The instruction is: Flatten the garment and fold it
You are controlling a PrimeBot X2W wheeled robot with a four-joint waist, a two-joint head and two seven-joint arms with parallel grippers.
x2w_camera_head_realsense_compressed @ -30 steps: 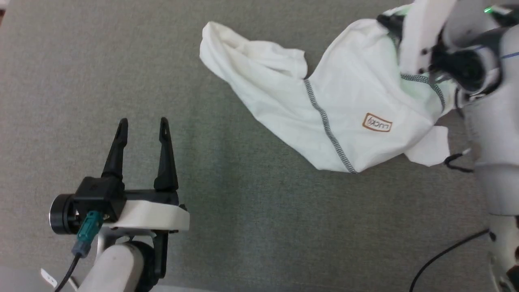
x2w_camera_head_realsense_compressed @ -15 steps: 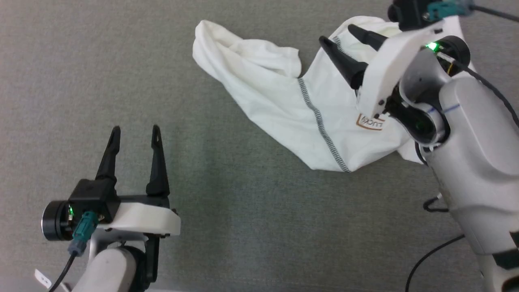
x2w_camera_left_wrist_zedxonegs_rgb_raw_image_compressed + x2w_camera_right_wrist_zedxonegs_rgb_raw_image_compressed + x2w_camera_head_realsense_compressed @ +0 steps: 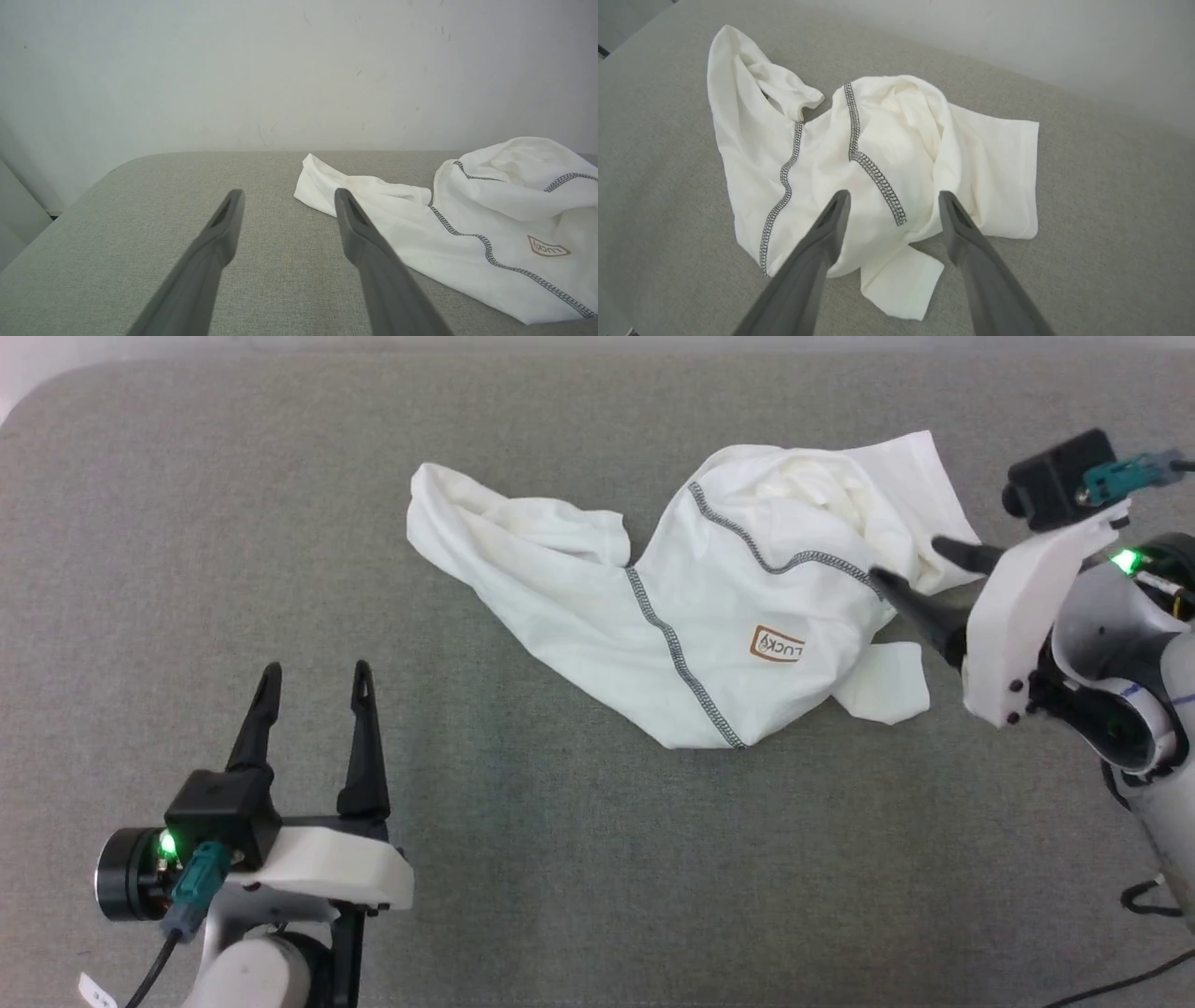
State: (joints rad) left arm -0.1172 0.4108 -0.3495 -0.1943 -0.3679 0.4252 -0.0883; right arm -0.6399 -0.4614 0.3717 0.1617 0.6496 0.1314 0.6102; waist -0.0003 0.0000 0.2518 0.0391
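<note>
The garment (image 3: 709, 607) is a white shirt with grey stitched seams and a brown-outlined logo, lying crumpled in a heap on the grey cloth surface (image 3: 560, 859). It also shows in the left wrist view as the garment (image 3: 490, 233) and in the right wrist view as the garment (image 3: 878, 154). My right gripper (image 3: 904, 563) hovers at the heap's right edge, open, nothing between its fingers; the right gripper (image 3: 894, 198) points down at the shirt's middle. My left gripper (image 3: 316, 672) stands open at the lower left, well clear of the shirt; the left gripper (image 3: 287, 196) holds nothing.
A pale wall (image 3: 280, 70) rises behind the surface's far edge. The surface's rounded corner (image 3: 37, 392) shows at the far left. A black cable (image 3: 1139, 980) trails at the lower right. Bare grey cloth lies in front of the shirt.
My right gripper has let go of the shirt and drawn back to the right. The shirt has dropped into a heap. The head camera has shifted, showing more of the far edge.
</note>
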